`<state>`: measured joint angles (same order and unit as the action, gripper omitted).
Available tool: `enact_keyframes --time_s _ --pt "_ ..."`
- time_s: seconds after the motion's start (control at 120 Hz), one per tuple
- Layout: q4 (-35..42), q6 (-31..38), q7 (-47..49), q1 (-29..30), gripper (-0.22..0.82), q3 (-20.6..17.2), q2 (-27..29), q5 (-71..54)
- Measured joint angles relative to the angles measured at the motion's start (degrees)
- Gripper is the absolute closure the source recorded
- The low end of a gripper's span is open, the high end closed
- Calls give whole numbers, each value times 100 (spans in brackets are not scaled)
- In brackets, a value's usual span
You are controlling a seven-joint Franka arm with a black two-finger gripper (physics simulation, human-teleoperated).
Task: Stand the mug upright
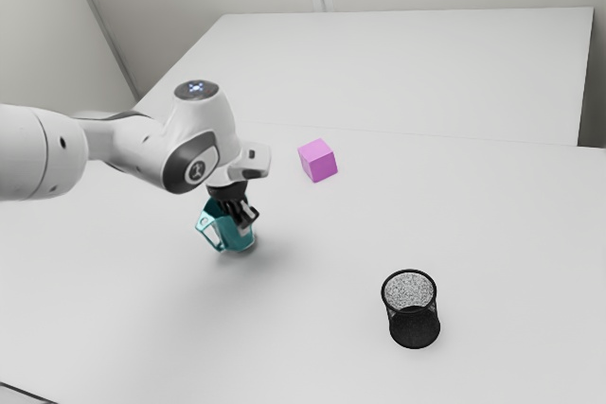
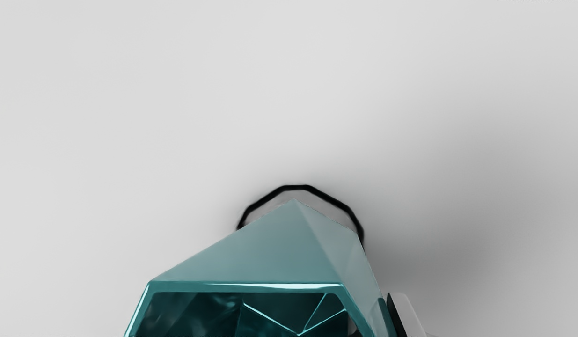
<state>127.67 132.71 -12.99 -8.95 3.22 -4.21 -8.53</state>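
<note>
Gripping tilted mug [image 1: 230,237], fingers [image 1: 250,214] close together across wall

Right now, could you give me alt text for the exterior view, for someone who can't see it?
A white robot arm comes in from the exterior view's left and reaches down to a tilted teal mug at a white table. Farther back sits a pink cube; nearer, toward the view's right, stands a black mesh cup.

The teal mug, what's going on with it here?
A robot arm has its pincer at the rim of the teal mug, apparently working to set it upright. The mug is tilted, not yet standing straight. A pink cube and a black mesh cup stand apart from it.
</note>
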Motion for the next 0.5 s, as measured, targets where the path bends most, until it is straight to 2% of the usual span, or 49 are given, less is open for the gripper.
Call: enact_keyframes --time_s 0.442,0.5 --pt "-31 62 685 7 78 -113 -99 3" --pt "-35 60 736 8 75 -115 -112 15"
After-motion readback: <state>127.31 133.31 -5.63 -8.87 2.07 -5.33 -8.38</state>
